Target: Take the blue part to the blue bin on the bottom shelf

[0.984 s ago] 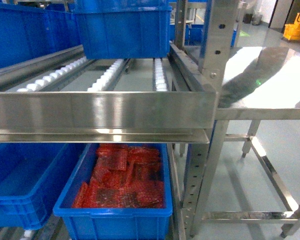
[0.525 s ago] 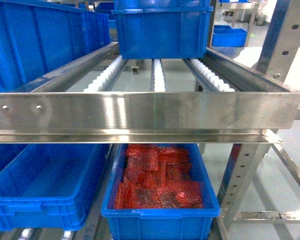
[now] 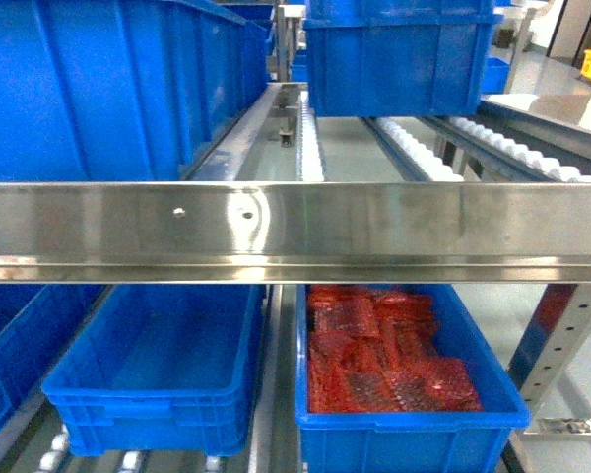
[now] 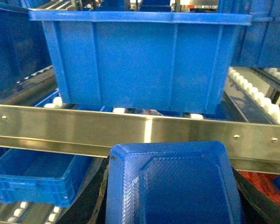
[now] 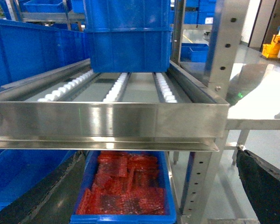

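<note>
Head view shows the empty blue bin (image 3: 153,379) on the bottom shelf (image 3: 271,414) at about seven o'clock, under the steel rail (image 3: 295,229), with the crate of red bags (image 3: 394,365) beside it at five o'clock. Left wrist view has a blue part (image 4: 172,184) between the left gripper's dark fingers (image 4: 91,205), seemingly clasped, so that arm is nearer, the bin lying at its eight o'clock. Whether the right gripper's fingers (image 5: 266,186), apart at the frame edges, hold anything I cannot tell.
</note>
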Tool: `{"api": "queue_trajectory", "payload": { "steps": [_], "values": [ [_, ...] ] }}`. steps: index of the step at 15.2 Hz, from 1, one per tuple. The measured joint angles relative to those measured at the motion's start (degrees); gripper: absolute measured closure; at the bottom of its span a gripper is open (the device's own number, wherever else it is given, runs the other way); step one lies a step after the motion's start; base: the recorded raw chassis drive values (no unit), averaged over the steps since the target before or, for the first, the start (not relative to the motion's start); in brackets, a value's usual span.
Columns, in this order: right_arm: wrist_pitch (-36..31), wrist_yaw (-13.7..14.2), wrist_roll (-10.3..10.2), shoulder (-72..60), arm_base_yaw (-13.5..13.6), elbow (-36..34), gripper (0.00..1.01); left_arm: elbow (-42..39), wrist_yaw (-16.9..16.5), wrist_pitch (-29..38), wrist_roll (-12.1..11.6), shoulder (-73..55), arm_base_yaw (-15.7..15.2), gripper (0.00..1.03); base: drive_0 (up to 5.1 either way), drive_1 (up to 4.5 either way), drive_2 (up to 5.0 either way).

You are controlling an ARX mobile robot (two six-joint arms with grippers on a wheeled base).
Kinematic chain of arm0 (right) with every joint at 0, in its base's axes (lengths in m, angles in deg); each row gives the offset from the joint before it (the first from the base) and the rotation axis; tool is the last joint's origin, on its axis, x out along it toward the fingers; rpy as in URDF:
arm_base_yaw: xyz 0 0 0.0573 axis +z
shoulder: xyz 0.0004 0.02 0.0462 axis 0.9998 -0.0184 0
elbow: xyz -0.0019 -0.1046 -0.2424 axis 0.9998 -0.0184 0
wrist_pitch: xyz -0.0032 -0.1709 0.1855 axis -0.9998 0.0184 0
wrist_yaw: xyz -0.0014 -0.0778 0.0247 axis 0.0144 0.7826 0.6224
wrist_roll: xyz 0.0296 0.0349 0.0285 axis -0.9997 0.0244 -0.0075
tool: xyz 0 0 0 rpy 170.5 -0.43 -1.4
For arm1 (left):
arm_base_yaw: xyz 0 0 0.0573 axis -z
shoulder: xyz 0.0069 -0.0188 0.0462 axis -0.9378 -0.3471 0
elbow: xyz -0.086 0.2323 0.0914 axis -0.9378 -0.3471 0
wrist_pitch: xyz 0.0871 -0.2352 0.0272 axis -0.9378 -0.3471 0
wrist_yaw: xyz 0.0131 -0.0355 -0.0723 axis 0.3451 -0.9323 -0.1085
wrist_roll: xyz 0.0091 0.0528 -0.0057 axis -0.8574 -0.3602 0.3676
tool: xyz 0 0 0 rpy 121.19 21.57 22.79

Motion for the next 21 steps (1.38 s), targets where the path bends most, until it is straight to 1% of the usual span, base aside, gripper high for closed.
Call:
{"api": "queue_trajectory", "payload": {
  "steps": [4,21],
  "values": [
    [-0.2,-0.2,0.0,0.0,0.0,0.0,0.03,0.0,0.3,-0.2,0.0,0.0,-0.1,0.59,-4.9,2.52,2.5],
    [0.0,0.0,0.0,0.0,0.0,0.0,0.03,0.0,0.0,0.1,0.0,0.2,0.0,0.59,0.0,0.0,0.0]
  ]
}}
